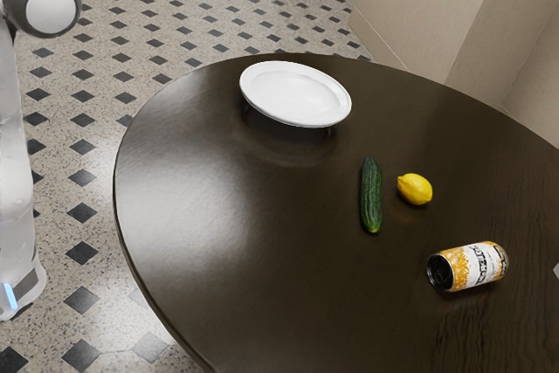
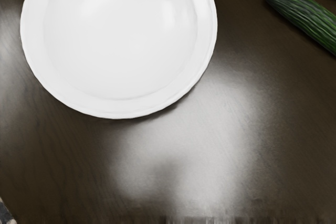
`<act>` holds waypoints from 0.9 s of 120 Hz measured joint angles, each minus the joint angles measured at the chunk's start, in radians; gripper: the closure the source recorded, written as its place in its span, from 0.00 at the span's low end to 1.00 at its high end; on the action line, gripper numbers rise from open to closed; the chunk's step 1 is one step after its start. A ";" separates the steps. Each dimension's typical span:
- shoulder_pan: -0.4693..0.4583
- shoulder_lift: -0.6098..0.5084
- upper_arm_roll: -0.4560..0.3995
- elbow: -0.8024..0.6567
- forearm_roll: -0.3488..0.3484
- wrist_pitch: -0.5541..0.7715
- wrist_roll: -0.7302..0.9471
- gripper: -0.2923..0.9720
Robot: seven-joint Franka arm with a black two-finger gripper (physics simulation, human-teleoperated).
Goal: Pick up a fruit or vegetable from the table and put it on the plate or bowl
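You see the white plate (image 1: 295, 93) on the far part of the dark round table (image 1: 218, 242). The cucumber (image 1: 371, 195) lies well apart from the plate. The lemon (image 1: 415, 189) is just beside the cucumber, toward the exterior view's right, and does not touch it. A can (image 1: 467, 266) lies on its side near them. You cannot tell the state of the gripper.
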 joint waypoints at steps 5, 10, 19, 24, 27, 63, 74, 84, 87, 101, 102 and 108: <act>0.036 0.071 -0.001 -0.004 -0.014 -0.027 0.003 0.25; 0.045 0.143 0.001 -0.006 -0.037 -0.039 0.005 0.25; -0.020 0.209 -0.006 -0.007 -0.068 -0.037 0.010 0.25; -0.048 0.221 -0.021 -0.007 -0.089 -0.036 0.013 0.25; -0.062 0.223 -0.027 -0.006 -0.100 -0.037 0.015 0.25; -0.286 0.176 -0.082 0.011 -0.046 -0.040 0.032 0.25; -0.464 0.167 -0.082 0.010 0.010 -0.041 0.022 0.25; -0.483 0.181 -0.078 0.006 0.034 -0.041 0.014 0.25; -0.479 0.183 -0.077 0.004 0.039 -0.041 0.012 0.25; -0.468 0.190 -0.070 -0.003 0.053 -0.041 0.003 0.25; -0.468 0.190 -0.070 -0.003 0.053 -0.041 0.002 0.25; -0.468 0.191 -0.069 -0.009 0.056 -0.041 -0.001 0.25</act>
